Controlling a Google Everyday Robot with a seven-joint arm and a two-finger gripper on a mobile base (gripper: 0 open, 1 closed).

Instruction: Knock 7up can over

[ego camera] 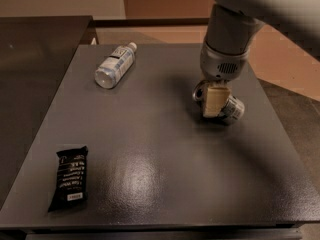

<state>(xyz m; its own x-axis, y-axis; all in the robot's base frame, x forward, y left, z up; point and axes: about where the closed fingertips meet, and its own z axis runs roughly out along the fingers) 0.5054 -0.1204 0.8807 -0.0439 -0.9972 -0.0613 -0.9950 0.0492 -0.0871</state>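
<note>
Sideways, 7up can [233, 109], pincer [215, 102] over it

No readable text; gripper [216, 100] over the 7up can [234, 109].

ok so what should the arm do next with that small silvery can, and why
Probably lift the gripper straight up and clear. The small silvery-grey aluminium 7up can seems to lie on its side on the dark grey table, right behind the gripper, so the knock looks done; pushing more might roll it away.
</note>
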